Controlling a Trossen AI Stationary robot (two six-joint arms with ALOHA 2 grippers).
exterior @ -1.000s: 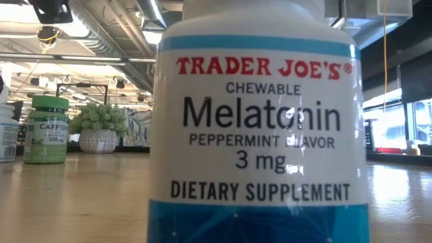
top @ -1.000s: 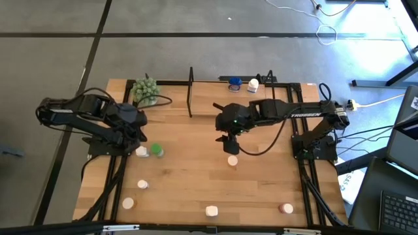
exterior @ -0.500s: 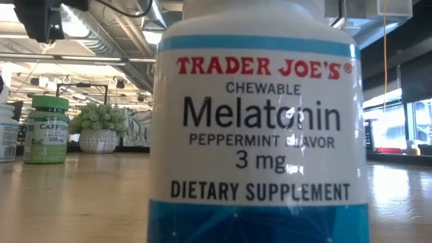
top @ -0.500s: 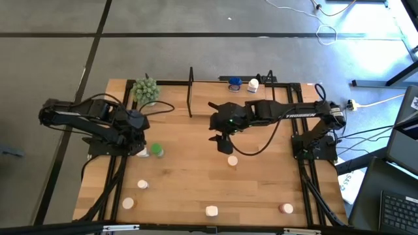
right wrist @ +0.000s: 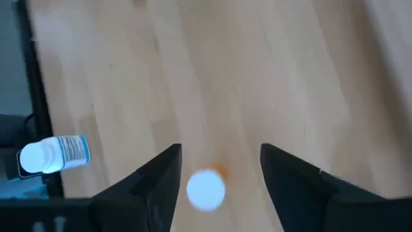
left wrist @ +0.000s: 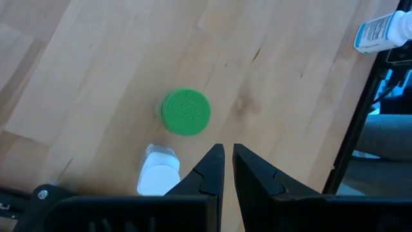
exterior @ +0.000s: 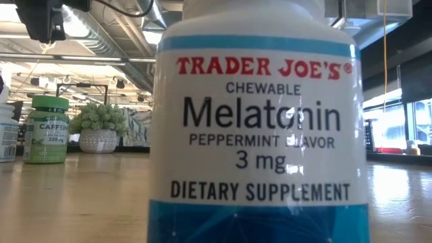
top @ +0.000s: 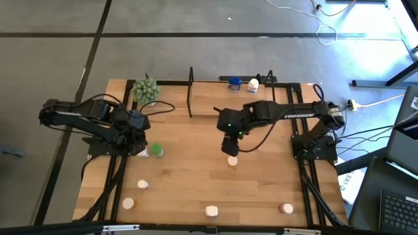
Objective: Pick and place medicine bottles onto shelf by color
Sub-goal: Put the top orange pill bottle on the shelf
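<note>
Seen from above, my right gripper (top: 230, 149) hangs open over a white-capped orange medicine bottle (top: 232, 160) standing mid-table. In the right wrist view that bottle's cap (right wrist: 206, 189) lies between my spread fingers (right wrist: 220, 151), untouched. My left gripper (top: 140, 145) is shut and hovers at the table's left beside a white bottle (left wrist: 158, 174) and a green-capped bottle (left wrist: 185, 111), both upright on the wood. The shelf (top: 191, 98), with black upright frames, stands at the far edge. A blue bottle (top: 234, 83) and a white bottle (top: 253, 84) are at its far side.
More bottles stand near the front edge (top: 142, 185), (top: 128, 203), (top: 211, 211), (top: 286, 209). A green spiky plant ball (top: 145, 89) sits far left. In the low view a large melatonin bottle (exterior: 256, 121) fills the picture; a green bottle (exterior: 48, 128) and the plant (exterior: 98, 125) show beside it.
My right gripper has rolled about its own axis, tipped and sunk toward the orange bottle, staying open. My left gripper has come down a little over the white and green bottles, then kept still, shut throughout. No bottle has moved.
</note>
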